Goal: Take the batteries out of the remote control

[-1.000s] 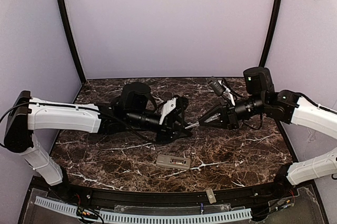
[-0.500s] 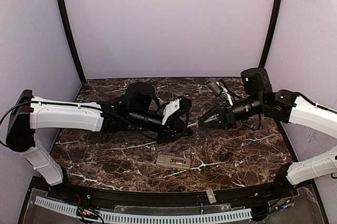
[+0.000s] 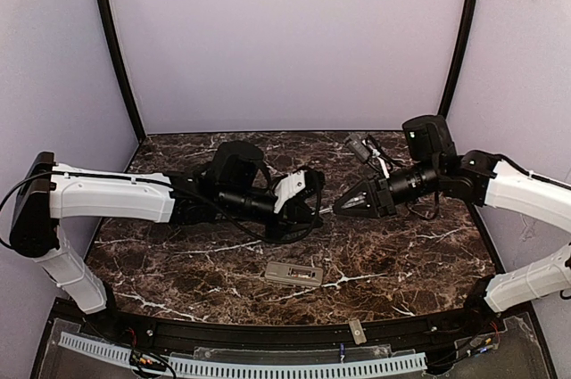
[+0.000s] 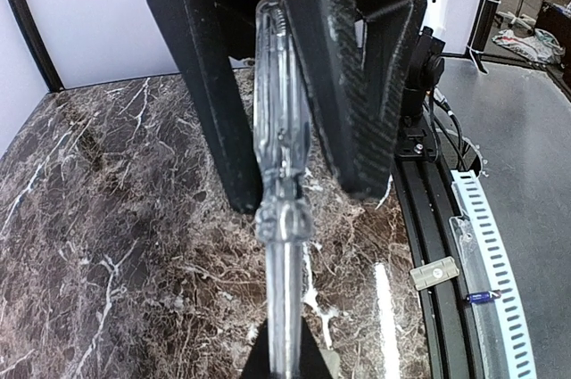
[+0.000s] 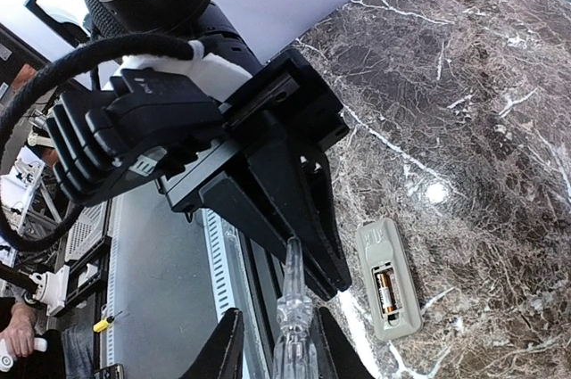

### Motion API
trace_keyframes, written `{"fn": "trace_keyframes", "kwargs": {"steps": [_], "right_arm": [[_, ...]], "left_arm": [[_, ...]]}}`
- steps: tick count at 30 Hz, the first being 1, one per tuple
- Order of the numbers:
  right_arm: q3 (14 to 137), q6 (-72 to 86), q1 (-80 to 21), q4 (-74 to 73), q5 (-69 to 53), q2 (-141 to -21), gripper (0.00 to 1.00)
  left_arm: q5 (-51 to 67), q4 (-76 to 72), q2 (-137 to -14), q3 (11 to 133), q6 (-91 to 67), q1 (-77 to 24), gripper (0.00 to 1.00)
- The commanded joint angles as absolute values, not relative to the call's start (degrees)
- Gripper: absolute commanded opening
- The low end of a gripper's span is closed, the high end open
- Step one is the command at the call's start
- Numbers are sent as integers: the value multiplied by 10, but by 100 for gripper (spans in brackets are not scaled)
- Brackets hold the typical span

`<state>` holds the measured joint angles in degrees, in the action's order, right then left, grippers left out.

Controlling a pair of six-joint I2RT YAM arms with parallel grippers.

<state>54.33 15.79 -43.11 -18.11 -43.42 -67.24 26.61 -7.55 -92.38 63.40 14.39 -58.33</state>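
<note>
Dark veined marble table [image 3: 161,263]. Left gripper [image 3: 314,211] clenched on a clear plastic tool [image 4: 281,174]; right gripper [image 5: 278,345] parted around it. Flat grey-beige remote [image 3: 293,273] lies near the front edge, long axis left-right, recess up, battery [image 5: 385,292] inside.

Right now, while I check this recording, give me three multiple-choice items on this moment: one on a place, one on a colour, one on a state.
1. Where is the remote control?
A held in the air
B on the table, near its front edge
C against the back wall

2. The screwdriver handle is:
A red
B yellow
C clear

3. The left gripper is:
A shut on the screwdriver
B open and empty
C out of view

Key:
1 B, it lies flat on the marble.
2 C, the marble shows through it.
3 A, its fingers clamp the shaft.
</note>
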Motion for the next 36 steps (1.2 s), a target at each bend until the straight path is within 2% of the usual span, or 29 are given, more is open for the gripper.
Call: {"fn": "trace_keyframes", "kwargs": {"steps": [1, 21, 26, 30, 31, 33, 34, 35, 36], "right_arm": [[560, 166, -434, -177, -436, -685, 25], [576, 167, -434, -172, -441, -719, 13], [575, 169, -434, -170, -443, -724, 0], [572, 169, -434, -170, -445, -725, 0], [571, 168, -434, -171, -444, -724, 0], [570, 167, -434, -173, -443, -722, 0], [570, 166, -434, -176, -441, -722, 0], [571, 164, -434, -178, -438, -720, 0], [571, 163, -434, -182, -434, -719, 0]], "left_arm": [[256, -77, -901, 627, 146, -581, 0], [250, -90, -904, 619, 142, -581, 0], [251, -93, -904, 616, 142, -581, 0], [252, -98, -900, 611, 144, -581, 1], [254, -100, -898, 609, 145, -581, 3], [254, -105, -892, 600, 148, -581, 16], [253, -107, -887, 597, 149, -581, 30], [250, -110, -883, 589, 151, -582, 36], [248, -113, -876, 585, 152, -581, 47]]}}
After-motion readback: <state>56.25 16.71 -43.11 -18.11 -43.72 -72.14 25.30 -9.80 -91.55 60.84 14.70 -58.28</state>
